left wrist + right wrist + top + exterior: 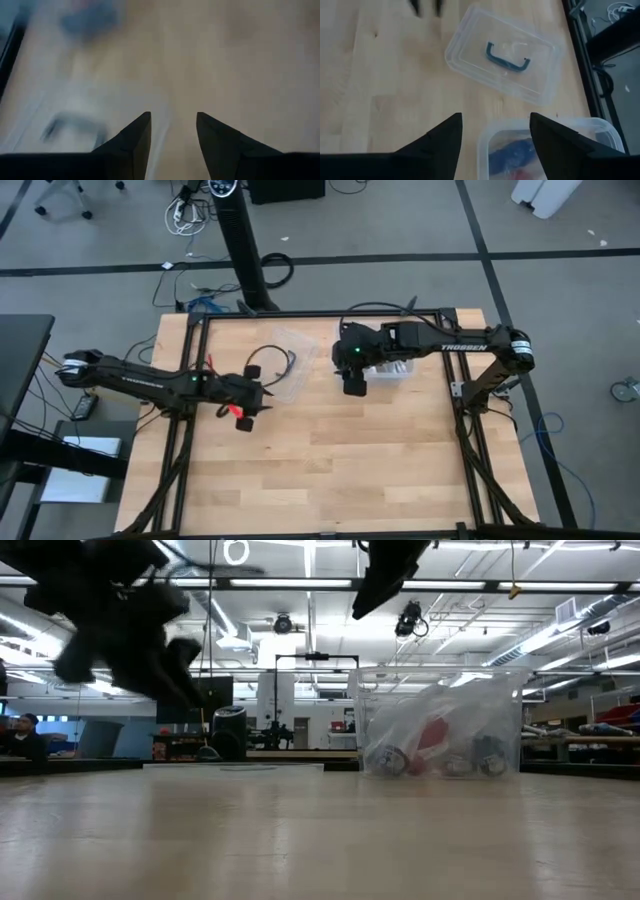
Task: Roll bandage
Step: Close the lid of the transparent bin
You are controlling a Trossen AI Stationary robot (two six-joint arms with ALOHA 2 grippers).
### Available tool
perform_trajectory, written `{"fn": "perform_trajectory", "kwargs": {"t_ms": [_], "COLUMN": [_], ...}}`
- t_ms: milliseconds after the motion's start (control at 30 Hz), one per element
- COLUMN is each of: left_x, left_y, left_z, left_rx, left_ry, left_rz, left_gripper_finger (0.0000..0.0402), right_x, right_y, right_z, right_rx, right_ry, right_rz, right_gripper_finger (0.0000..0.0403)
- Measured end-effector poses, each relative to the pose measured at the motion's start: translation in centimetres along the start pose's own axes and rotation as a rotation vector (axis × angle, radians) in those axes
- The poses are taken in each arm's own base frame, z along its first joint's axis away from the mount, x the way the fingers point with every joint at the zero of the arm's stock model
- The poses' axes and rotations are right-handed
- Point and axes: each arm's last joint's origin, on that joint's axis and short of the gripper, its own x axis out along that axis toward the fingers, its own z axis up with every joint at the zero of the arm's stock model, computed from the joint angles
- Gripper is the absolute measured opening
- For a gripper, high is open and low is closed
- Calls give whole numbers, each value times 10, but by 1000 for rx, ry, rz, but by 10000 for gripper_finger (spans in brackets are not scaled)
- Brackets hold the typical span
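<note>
Left gripper [243,418] is hovering above the table's [330,470] left half with its fingers [135,142] spread and nothing between them. Just beyond it, a clear lid [502,56] with a dark handle is lying flat on the wood. Farther right, the right gripper [353,385] is hanging over a clear plastic box [540,150], its jaws parted and gripping nothing. Inside that box, among clear bags and a red item [432,740], the bandage [512,152] is sitting as a blue bundle.

The dark blue bandage [512,152] lies bunched inside the clear box [487,140].
</note>
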Motion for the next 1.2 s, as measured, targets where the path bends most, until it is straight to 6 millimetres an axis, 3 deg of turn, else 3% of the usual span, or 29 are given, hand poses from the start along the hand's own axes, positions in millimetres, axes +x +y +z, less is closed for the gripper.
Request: {"fn": "perform_trajectory", "kwargs": {"t_ms": [100, 267, 600, 833, 933, 1200], "left_x": [10, 29, 59, 68, 69, 71], "left_y": [0, -3, -1, 4, 4, 7], "left_z": [-11, -15, -19, -16, -14, -15], "left_rx": [25, 49, 122, 158, 170, 147], "left_ry": [137, 248, 390, 424, 417, 410], "left_rz": [81, 58, 78, 68, 44, 1], "left_gripper_finger": [162, 162, 162, 156, 129, 13], "right_x": [0, -1, -1, -1, -1, -1], "right_y": [3, 4, 4, 4, 4, 4], "right_z": [0, 3, 3, 4, 4, 4], "right_rx": [-8, -26, -33, -24, -23, -22], "right_ry": [0, -23, -32, -35, -36, -41], "right_rz": [5, 6, 4, 5, 6, 10], "right_gripper_finger": [222, 213, 209, 201, 199, 198]}}
